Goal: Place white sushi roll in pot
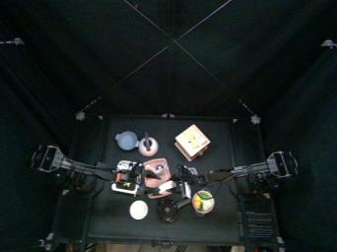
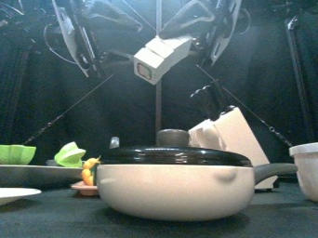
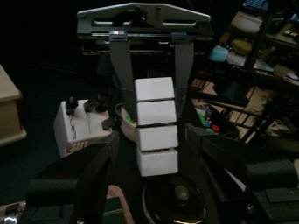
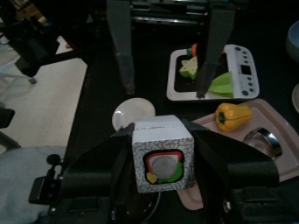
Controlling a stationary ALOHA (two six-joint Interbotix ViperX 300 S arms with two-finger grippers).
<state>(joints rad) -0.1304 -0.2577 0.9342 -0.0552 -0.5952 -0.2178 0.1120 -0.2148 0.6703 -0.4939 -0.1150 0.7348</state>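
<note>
The white sushi roll [image 2: 165, 56] hangs tilted high above the table, a long white block whose end shows a green and red filling [image 4: 162, 168]. My right gripper [image 2: 199, 42] is shut on it, its fingers [image 3: 121, 79] running along both sides of the roll [image 3: 156, 122]. My left gripper [image 4: 166, 86] faces it from the other side, jaws spread wide and holding nothing. The pot [image 2: 174, 191] is cream-coloured and stands at the table's front, directly under the roll. A black lid with a knob [image 2: 172, 139] covers it.
A yellow pepper [image 4: 233, 114] lies on a pink tray [image 4: 278, 131]. Near it are a white plate [image 4: 132, 112] and a white tray with green pieces [image 4: 187, 79]. A white box [image 2: 230, 130] stands behind the pot, a white cup [image 2: 307, 169] at its right, green items [image 2: 25, 153] at its left.
</note>
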